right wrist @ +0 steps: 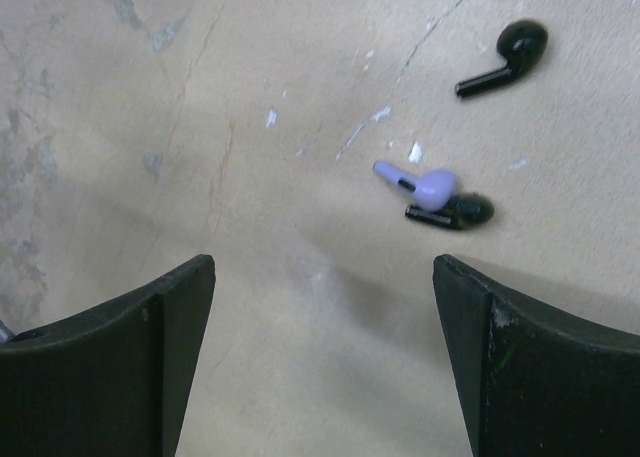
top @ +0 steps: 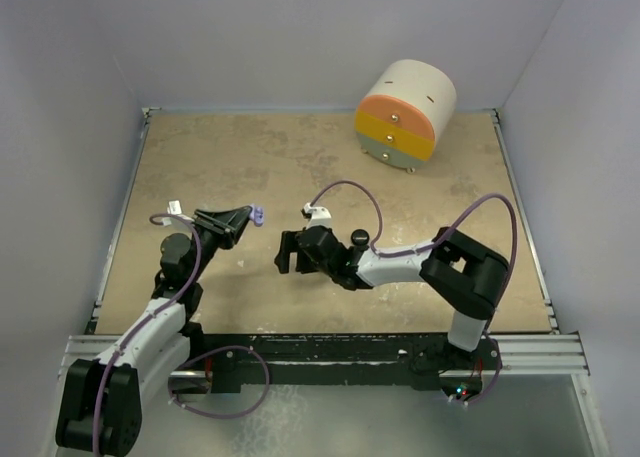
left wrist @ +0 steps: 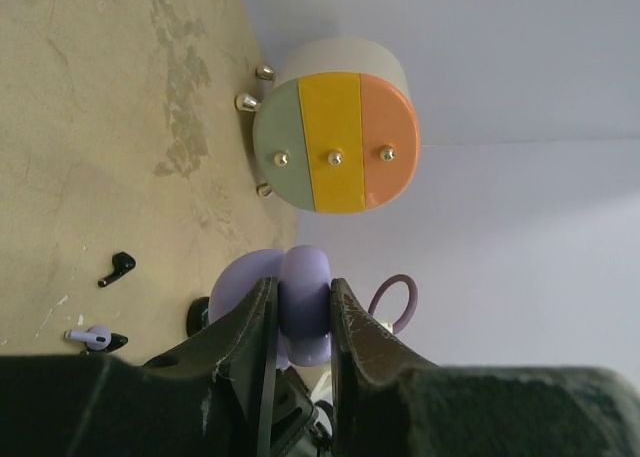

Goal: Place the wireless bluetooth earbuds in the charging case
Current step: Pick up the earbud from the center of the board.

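My left gripper (top: 243, 220) is shut on a lavender charging case (left wrist: 305, 317), held off the table with its lid half open; the case also shows in the top view (top: 258, 216). My right gripper (right wrist: 322, 277) is open and empty, hovering low over the table (top: 200, 167). Three earbuds lie on the table ahead and to the right of it. One black earbud (right wrist: 505, 57) lies apart. A lavender earbud (right wrist: 420, 183) touches a second black earbud (right wrist: 450, 213). The same three show in the left wrist view: black (left wrist: 117, 268), lavender (left wrist: 90, 334), black (left wrist: 115, 342).
A round cabinet (top: 405, 115) with green, yellow and orange drawers stands at the back right; it also shows in the left wrist view (left wrist: 335, 127). Grey walls enclose the table on three sides. Purple cables loop over both arms.
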